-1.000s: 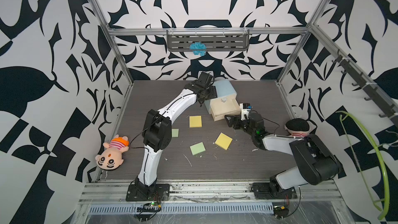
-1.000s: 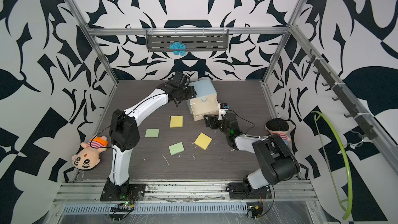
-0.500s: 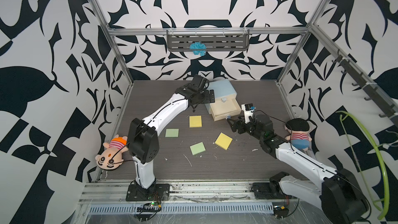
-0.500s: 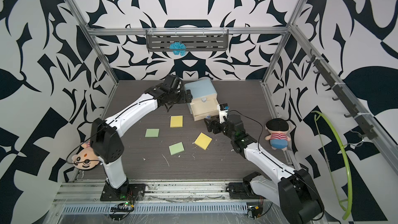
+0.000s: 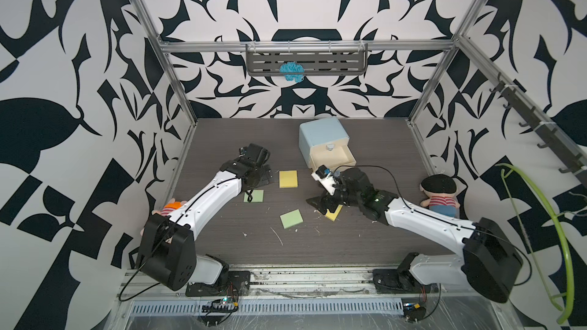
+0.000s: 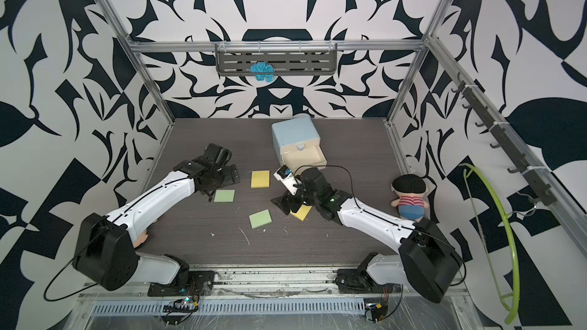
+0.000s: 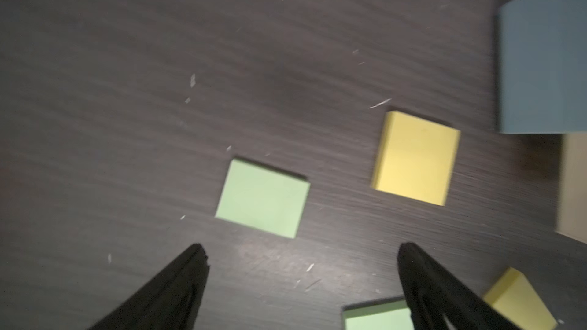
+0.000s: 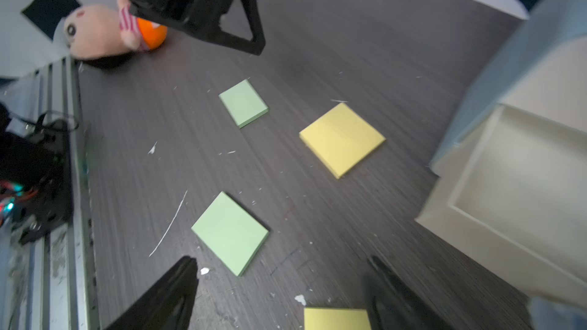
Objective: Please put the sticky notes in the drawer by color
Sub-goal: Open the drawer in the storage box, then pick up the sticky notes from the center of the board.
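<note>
Both arms had drawn away from the drawer chest [image 5: 322, 134] since a second earlier: the left hand [image 7: 301, 249] had swung off the chest's side and out over the surface [image 5: 222, 239], spreading its fingers as it went, and the right hand [image 8: 282, 260] had dropped from the drawer front toward the near edge. The left hand's fingers stood wide and gripped nothing; the left green pad [image 7: 262, 198] lay flat just past their tips, with the back yellow pad [image 7: 416, 158] beyond it, toward the chest. The right hand's fingers were also well apart and held nothing. In both top views it hung over the front yellow pad [image 5: 334, 214] and hid part of it; whether it touched could not be told. The front green pad [image 8: 230, 233] lay near it, on the left arm's side. All four pads rested on the surface, apart from one another and outside the chest. At the back, the chest had a lower drawer [image 5: 336, 157] pulled out toward the right hand.
</note>
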